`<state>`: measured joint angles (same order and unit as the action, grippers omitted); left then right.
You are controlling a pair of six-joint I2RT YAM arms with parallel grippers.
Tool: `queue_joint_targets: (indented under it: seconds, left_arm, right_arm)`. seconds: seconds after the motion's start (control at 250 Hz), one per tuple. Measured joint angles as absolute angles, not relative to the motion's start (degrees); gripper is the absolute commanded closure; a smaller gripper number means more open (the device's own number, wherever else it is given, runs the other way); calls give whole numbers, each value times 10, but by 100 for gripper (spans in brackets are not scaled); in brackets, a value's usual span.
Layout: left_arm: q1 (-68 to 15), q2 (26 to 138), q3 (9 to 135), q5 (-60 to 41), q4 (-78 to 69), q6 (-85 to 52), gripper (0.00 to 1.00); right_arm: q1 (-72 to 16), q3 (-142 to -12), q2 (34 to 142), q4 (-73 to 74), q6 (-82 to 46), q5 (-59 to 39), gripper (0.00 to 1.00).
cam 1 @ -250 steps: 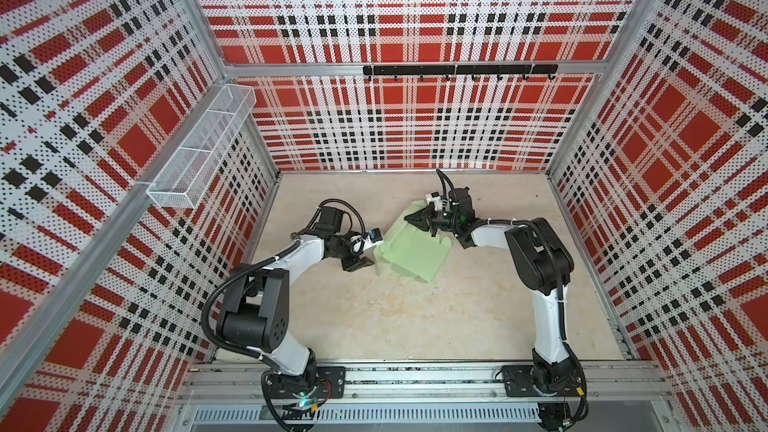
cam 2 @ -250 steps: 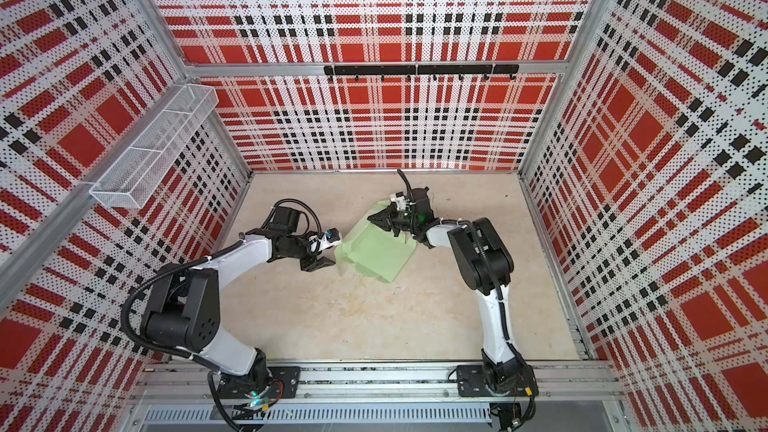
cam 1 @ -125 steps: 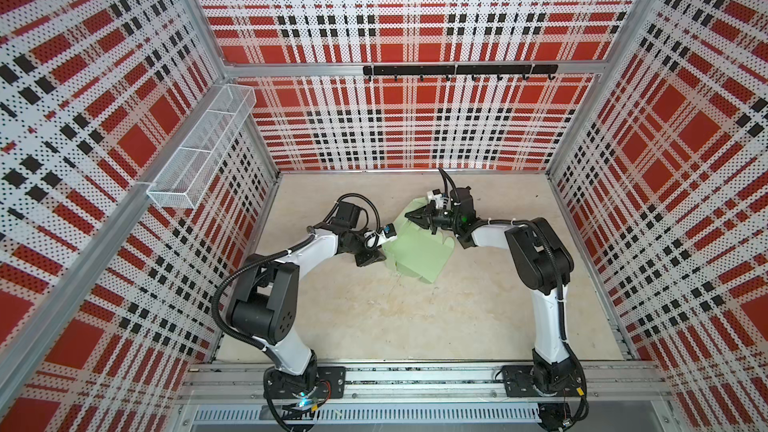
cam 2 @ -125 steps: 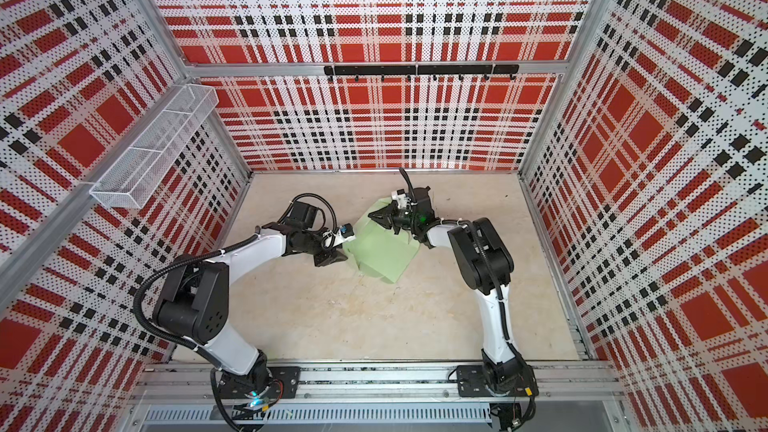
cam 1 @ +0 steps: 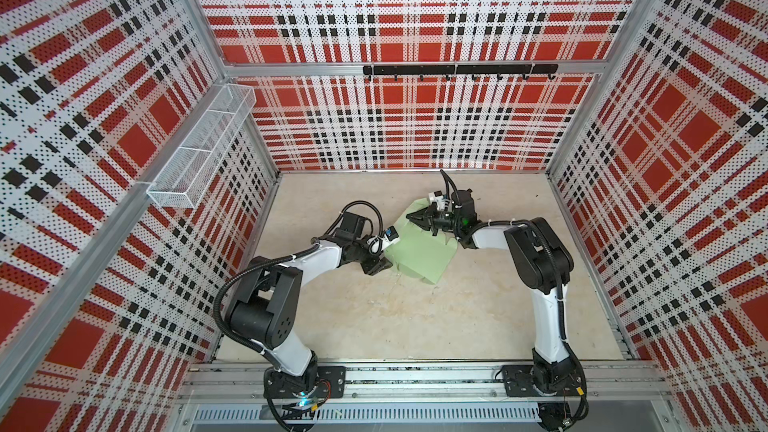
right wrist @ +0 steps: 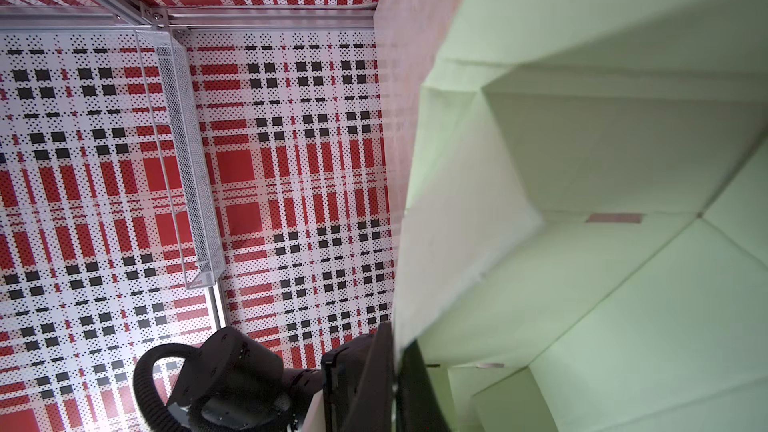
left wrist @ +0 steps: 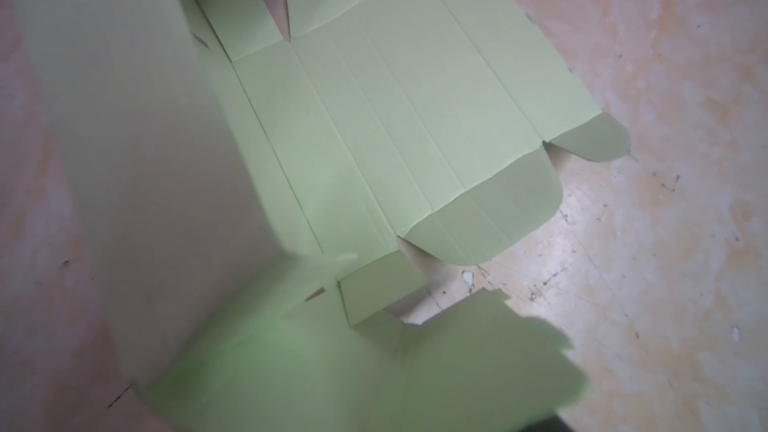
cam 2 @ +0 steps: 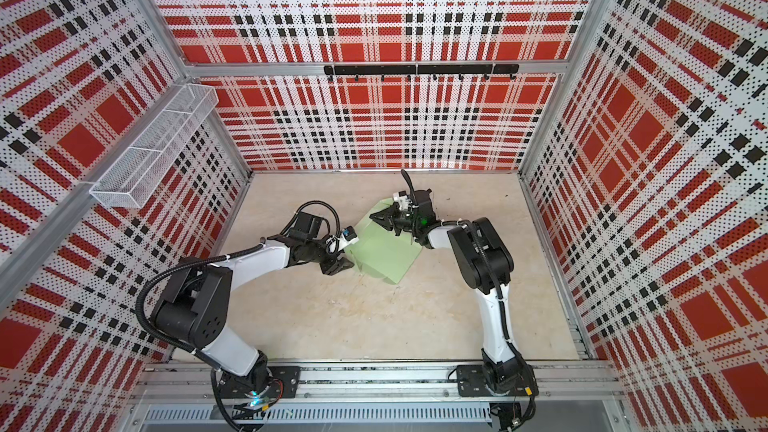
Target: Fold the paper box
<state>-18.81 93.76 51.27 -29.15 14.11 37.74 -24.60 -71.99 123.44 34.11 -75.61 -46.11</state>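
Mint-green card, the paper box (cam 1: pixel 419 249) lies partly raised just below centre in both top views, with the right gripper (cam 1: pixel 417 216) clamped on its upper panel. I judge that pinch should anchor the sheet while the left gripper (cam 1: pixel 380 266), at its left edge, pushes a wall up along the crease. The left jaws are apart, and blur smears the left wrist view's lower left.
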Motion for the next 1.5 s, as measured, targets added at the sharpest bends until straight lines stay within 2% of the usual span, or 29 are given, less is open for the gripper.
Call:
queue_joint_targets:
  seconds: [0.116, 0.28, 0.656, 0.792, 0.948, 1.064, 1.324, 1.501]
  left_arm:
    - [-173, 935, 512, -317, 125, 361, 35]
    - [-158, 935, 512, -340, 117, 347, 47]
    - [-159, 935, 524, -336, 118, 316, 45]
    - [-172, 935, 556, -326, 161, 312, 44]
    - [-183, 935, 579, -327, 180, 249, 48]
    - [-184, 936, 579, -322, 177, 208, 46]
    - [-184, 936, 572, -303, 132, 130, 44]
    - [-189, 936, 529, -298, 61, 63, 47]
  right_arm:
    - [-246, -719, 1234, 341, -755, -460, 100]
    - [-245, -719, 1234, 338, -750, -458, 100]
    - [-244, -719, 1234, 338, -749, -457, 100]
    - [-244, -719, 1234, 338, -750, -455, 100]
    - [-237, -719, 1234, 345, -753, -456, 100]
    - [-237, -719, 1234, 345, -755, -456, 100]
    - [-239, -719, 1234, 340, -753, -453, 100]
    - [-240, -719, 1234, 339, -750, -450, 100]
